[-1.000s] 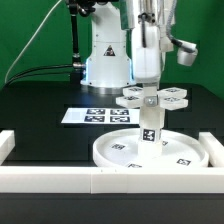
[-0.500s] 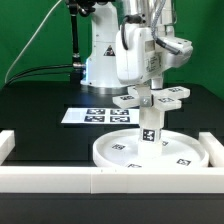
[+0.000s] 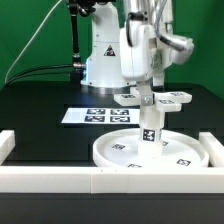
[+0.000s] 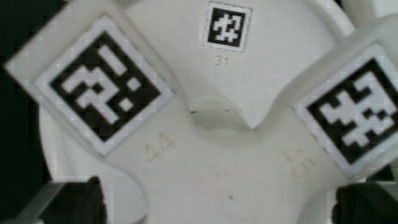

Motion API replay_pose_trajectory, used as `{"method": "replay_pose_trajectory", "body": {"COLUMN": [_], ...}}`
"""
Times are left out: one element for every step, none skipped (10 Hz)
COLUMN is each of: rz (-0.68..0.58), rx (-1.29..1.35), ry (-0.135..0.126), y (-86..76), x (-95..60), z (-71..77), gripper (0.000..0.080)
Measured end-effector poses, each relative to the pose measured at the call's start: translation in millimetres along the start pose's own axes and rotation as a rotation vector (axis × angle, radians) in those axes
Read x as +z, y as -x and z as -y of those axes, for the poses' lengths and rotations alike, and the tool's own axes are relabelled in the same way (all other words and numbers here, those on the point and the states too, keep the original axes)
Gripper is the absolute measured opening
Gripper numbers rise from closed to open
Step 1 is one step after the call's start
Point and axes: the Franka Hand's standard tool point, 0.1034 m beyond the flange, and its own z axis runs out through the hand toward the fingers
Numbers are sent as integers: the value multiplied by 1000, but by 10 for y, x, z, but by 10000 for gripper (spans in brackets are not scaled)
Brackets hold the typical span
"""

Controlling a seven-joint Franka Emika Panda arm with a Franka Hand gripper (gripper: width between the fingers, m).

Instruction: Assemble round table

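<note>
The large rimmed round disc (image 3: 115, 152) lies flat on the black table near the front wall. The short cylindrical leg (image 3: 150, 125) stands upright at its centre. The small cross-shaped base (image 3: 168, 98) sits on top of the leg, its tagged arms spread out level. My gripper (image 3: 148, 90) comes down from above onto the middle of the base. In the wrist view the base (image 4: 214, 110) fills the picture, and my gripper (image 4: 214, 200) has a dark finger (image 4: 71, 200) at each side of the white part, closed on it.
The marker board (image 3: 98, 116) lies flat behind the disc, towards the exterior view's left. The white rectangular border wall (image 3: 60, 180) runs along the front and up both sides. The arm's white pedestal (image 3: 105, 60) stands at the back.
My wrist has turned about its vertical axis over the leg, and the cross-shaped base has turned with it. The disc and leg stay where they were.
</note>
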Motion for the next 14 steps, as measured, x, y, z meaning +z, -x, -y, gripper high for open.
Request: {"method": "replay_pose_trajectory", "body": {"rz": [10,10,9,10,12,12,3,8,8,-1,-1,0,1,2], "rx": [-19,-24,-35,-59,-57,-68,-236,-348,-423,-538,-611,-666,-757,-843], "ry": [-7,-7,-5,-5,-4,-4,10,16,23,25,27,26,27,27], "y": [29,24,26,30,34,40,74,114,144,188,224,205,204,204], "x": [-93,-77,-62,-61,-58,-56,-64,-78,-82,-76,-64,-65,-64,-62], "z": [4,0,-2,-3,-7,-10,-30,-34,-47,-70,-95,-85,-85,-86], "gripper": [646,649,649,649,649,649,649,649,649,649,649,649,649,649]}}
